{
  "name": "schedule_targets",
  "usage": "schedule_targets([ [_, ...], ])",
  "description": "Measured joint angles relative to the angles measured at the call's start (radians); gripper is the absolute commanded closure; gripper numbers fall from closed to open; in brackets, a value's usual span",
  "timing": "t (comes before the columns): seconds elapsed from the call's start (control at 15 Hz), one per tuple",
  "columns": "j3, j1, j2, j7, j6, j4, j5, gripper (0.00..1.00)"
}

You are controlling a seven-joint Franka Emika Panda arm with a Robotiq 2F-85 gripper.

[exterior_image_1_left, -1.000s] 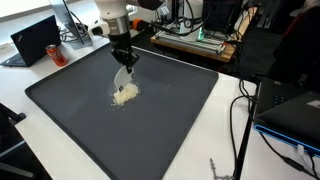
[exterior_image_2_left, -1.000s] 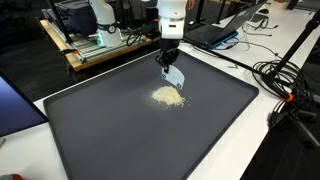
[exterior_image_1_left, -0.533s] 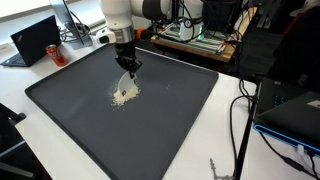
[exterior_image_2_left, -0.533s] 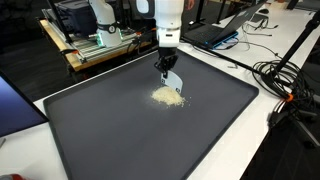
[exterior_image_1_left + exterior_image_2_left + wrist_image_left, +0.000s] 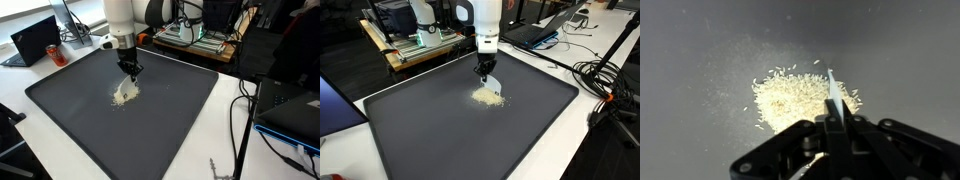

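A: What do we have at the left of an exterior view?

B: A laptop (image 5: 35,40) sits on the white tabletop (image 5: 15,88), off the dark mat (image 5: 170,115) and well apart from the work.

A: And toward the middle?

B: The pile of grains (image 5: 124,96) lies on the mat, nearer the far edge than the near one. The claw (image 5: 128,68) hangs above it, pinching a thin white blade (image 5: 126,85) that points down at the grains.

A: Where does the blade meet the pile?

B: In the wrist view the white blade (image 5: 830,92) stands edge-on at about two to three o'clock of the pile of grains (image 5: 798,100). It is touching the rim or just over it; we cannot tell which. Loose grains thin out toward ten o'clock.

A: Why do we think it is held that way?

B: We judge that the upright pinch makes the blade stiff. It also puts the lower edge close to the mat, with the claw itself clear of the grains.

A: Is there room to move?

B: Plenty. In both exterior views bare mat opens wide from the pile toward six o'clock, and also toward three and nine. Toward twelve, the mat's rim and a cluttered bench (image 5: 190,38) are nearer.

A: And at the right?

B: Cables (image 5: 240,125) run past the mat's three-o'clock edge, well apart from the claw.
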Motion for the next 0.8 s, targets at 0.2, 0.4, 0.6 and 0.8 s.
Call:
schedule_targets([
  [0.2, -0.002, 0.003, 0.002, 0.000, 0.008, 0.000, 0.000, 0.99],
  [0.4, -0.005, 0.008, 0.003, 0.000, 0.008, 0.000, -0.001, 0.99],
  [0.6, -0.005, 0.010, 0.003, -0.001, 0.008, -0.001, -0.001, 0.99],
  [0.8, -0.005, 0.010, 0.003, -0.008, 0.012, -0.002, -0.001, 0.99],
])
